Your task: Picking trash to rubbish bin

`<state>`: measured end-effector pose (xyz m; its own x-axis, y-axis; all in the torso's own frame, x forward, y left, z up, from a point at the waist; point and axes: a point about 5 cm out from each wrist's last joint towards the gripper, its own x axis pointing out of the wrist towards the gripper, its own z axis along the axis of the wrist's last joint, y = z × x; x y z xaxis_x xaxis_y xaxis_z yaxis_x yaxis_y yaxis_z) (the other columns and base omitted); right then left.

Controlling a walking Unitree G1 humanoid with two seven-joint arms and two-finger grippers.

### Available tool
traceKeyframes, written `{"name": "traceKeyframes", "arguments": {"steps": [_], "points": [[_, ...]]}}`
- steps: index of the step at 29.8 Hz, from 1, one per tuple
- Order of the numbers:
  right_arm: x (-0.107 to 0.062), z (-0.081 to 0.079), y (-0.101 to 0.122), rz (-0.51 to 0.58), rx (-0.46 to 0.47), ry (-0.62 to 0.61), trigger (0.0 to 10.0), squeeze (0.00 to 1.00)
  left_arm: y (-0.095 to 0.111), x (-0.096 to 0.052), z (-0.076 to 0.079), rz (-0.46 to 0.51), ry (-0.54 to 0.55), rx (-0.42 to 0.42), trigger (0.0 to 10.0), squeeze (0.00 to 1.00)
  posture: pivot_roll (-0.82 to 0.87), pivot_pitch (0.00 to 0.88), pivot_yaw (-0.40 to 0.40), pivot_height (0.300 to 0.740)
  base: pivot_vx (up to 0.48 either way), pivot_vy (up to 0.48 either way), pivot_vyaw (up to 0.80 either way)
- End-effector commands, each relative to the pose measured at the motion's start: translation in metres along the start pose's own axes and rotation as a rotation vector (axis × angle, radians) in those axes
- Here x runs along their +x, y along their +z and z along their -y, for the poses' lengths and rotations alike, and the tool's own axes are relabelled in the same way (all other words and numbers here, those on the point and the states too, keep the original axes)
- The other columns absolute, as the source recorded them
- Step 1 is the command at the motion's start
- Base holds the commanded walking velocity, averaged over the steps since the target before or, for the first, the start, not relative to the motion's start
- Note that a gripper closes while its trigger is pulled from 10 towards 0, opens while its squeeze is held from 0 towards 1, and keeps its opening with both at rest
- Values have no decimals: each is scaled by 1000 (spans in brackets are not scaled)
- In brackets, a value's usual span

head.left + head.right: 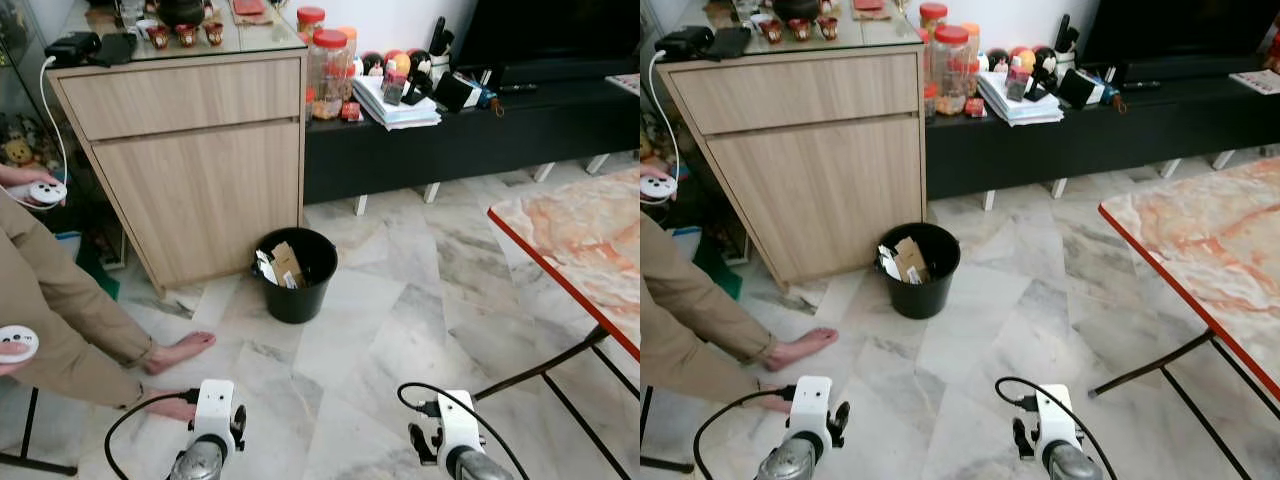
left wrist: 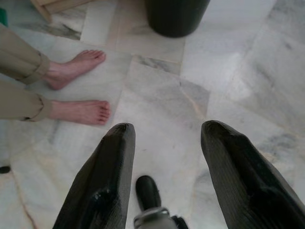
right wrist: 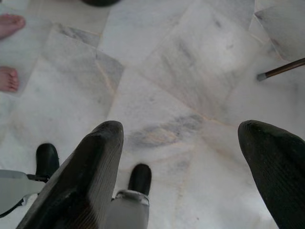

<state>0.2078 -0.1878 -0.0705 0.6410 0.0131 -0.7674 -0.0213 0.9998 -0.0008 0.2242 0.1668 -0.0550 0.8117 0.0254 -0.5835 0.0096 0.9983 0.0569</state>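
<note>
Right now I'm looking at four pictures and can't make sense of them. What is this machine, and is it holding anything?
It is a walking robot with two arms. The two wide pictures come from cameras in its head, looking down at the marble floor. The other two come from cameras on its wrists. The left gripper and the right gripper hang over bare floor, jaws open, holding nothing. Ahead stands a black rubbish bin with cardboard scraps inside, beside a wooden cabinet. A barefoot person stands on the robot's left.
</note>
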Motion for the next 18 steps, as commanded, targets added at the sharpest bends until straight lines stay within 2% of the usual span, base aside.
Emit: {"name": "traceKeyframes", "arguments": {"steps": [1, 18], "points": [[-1, 2, -3, -11, 6, -12, 10000, 0, -5, -1, 1, -18, -2, -2, 10000, 0, 24, 50, -72, 740, 0, 0, -800], [-1, 2, -3, -14, -2, -17, 10000, 0, -4, -1, 2, -20, 0, 12, 10000, 0, 24, 50, -72, 740, 0, 0, -800]]}}
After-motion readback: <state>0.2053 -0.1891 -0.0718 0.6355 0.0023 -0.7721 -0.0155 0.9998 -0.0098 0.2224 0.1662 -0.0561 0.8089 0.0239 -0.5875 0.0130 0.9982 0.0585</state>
